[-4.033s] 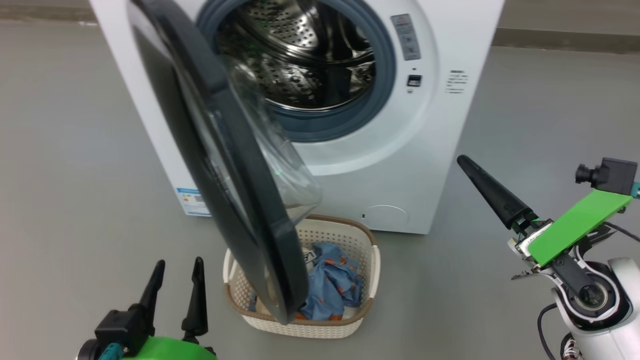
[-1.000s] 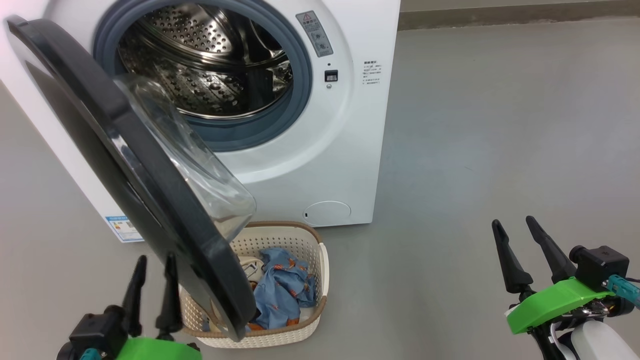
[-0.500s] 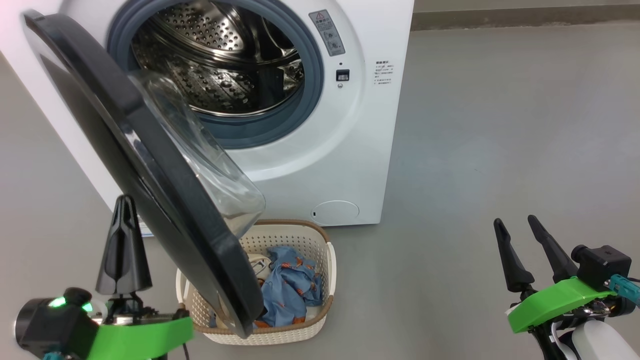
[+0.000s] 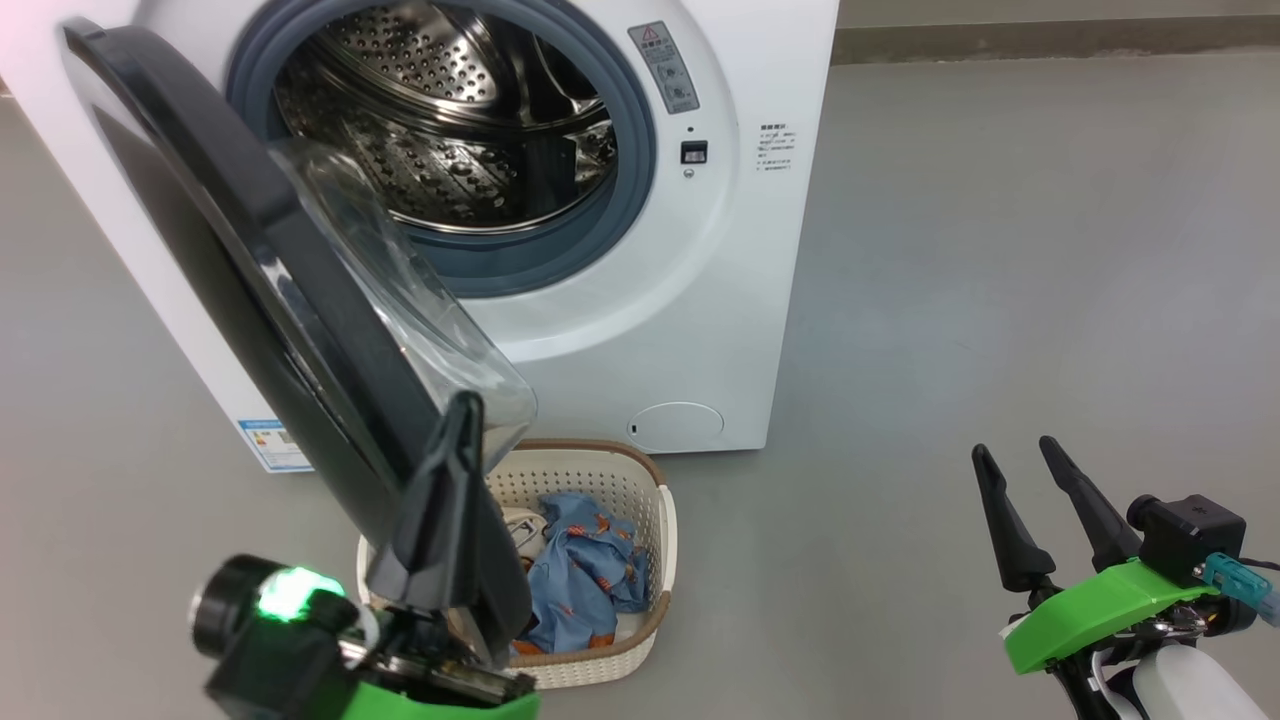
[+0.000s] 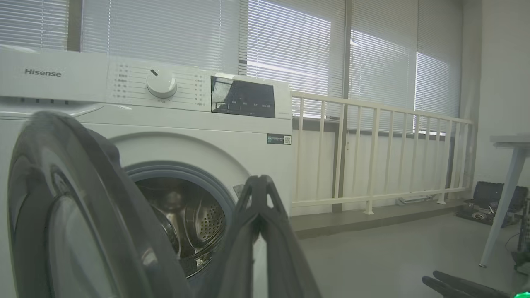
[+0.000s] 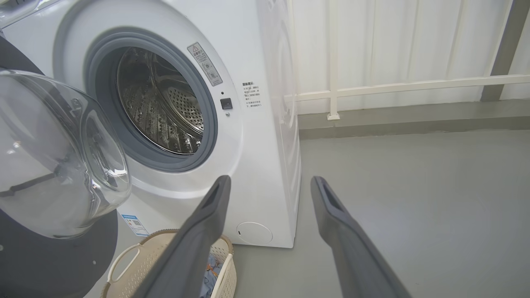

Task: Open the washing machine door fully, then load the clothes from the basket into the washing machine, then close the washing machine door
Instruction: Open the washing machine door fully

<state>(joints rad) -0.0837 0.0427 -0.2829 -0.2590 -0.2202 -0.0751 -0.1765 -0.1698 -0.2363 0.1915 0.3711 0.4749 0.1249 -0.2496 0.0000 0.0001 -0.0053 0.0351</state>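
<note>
At far left, the washing machine door (image 4: 200,230) stands half swung out from the washing machine (image 4: 740,300). At lower left, the left pincer (image 4: 462,425), closed, overlaps the door's rim. At bottom centre, the clothes (image 4: 585,570) lie in the basket (image 4: 600,462). At lower right, the right pincer (image 4: 1013,452) gapes open.

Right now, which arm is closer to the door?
Left. The left fingers, shut, are right by the bottom of the door; the right fingers, open, are far off to its right, over the floor.

washing machine door (image 4: 230,200) part open, left hand (image 4: 463,412) pinched together at its rim, clothes (image 4: 585,565) in basket (image 4: 645,472)
</note>
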